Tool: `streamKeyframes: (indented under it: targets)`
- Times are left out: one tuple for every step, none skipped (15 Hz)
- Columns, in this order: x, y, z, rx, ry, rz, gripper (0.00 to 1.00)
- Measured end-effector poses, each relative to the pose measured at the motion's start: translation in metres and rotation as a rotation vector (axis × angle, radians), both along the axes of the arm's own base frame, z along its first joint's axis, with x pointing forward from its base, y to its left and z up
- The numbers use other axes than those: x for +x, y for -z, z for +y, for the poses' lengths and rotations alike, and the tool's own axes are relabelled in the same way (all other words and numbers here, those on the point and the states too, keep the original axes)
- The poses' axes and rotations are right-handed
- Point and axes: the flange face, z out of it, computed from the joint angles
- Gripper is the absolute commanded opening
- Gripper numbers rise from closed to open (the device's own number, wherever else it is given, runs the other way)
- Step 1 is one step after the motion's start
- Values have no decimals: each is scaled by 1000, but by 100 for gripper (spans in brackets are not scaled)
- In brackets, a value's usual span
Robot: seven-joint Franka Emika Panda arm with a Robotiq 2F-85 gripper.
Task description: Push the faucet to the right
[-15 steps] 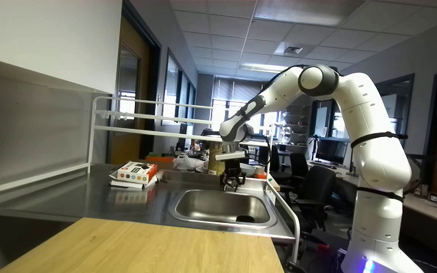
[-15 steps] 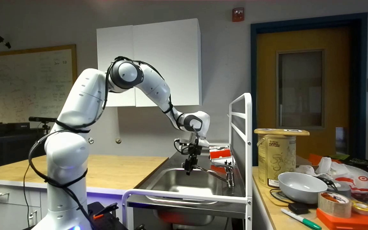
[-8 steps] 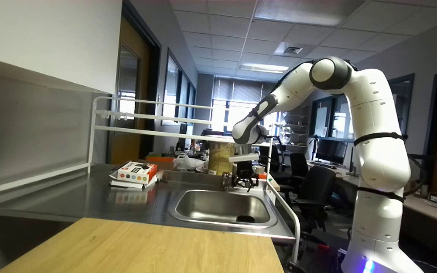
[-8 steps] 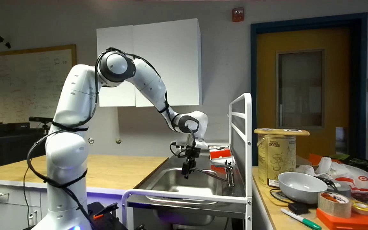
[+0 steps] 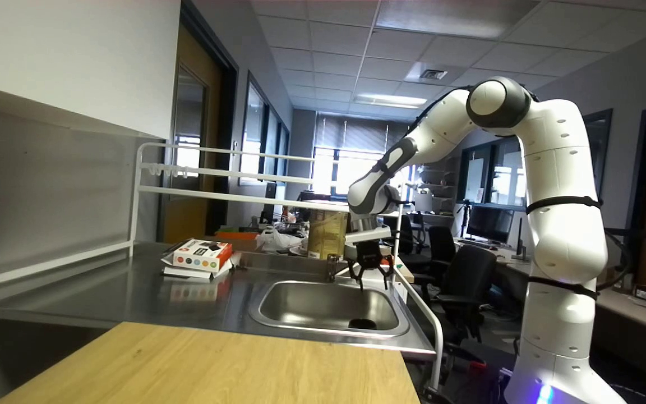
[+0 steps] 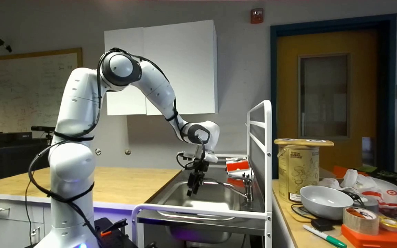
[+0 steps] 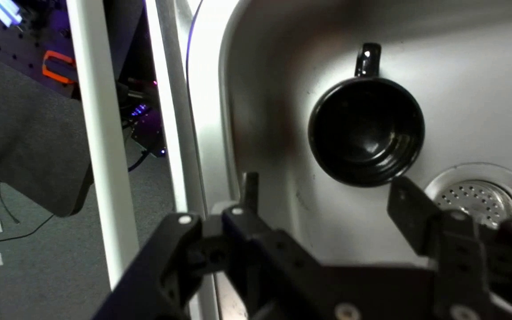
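The grey metal faucet stands at the back of the sink; its stem is upright in both exterior views, and its slim spout reaches out over the basin toward my gripper. Seen in an exterior view, my gripper hangs above the basin, to the right of the faucet, fingers spread and pointing down. Whether it touches the spout's end I cannot tell. In the wrist view the gripper has wide-apart fingers with nothing between them, and the faucet is out of view.
A black mug lies in the basin beside the drain. A white rail runs along the sink's side, and a white rack rises behind it. Boxes sit on the steel counter.
My gripper has moved away to the right in an exterior view, uncovering the faucet's stem, and its jaws have opened. Any shift of the spout is too small to tell.
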Motion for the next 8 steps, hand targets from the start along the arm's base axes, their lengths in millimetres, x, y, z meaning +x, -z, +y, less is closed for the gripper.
streamKeyframes:
  targets:
    - [-4, 5, 3, -1, -11, 17, 100]
    - [-9, 9, 6, -2, -22, 32, 100]
    - [-12, 13, 10, -5, -34, 45, 100]
    - [-15, 16, 14, -5, -47, 53, 100]
    - [-17, 16, 19, -3, -60, 57, 100]
    - [-18, 15, 24, 1, -77, 56, 100]
    - [-19, 12, 31, 6, -95, 51, 100]
    - [-20, 7, 37, 11, -116, 44, 100]
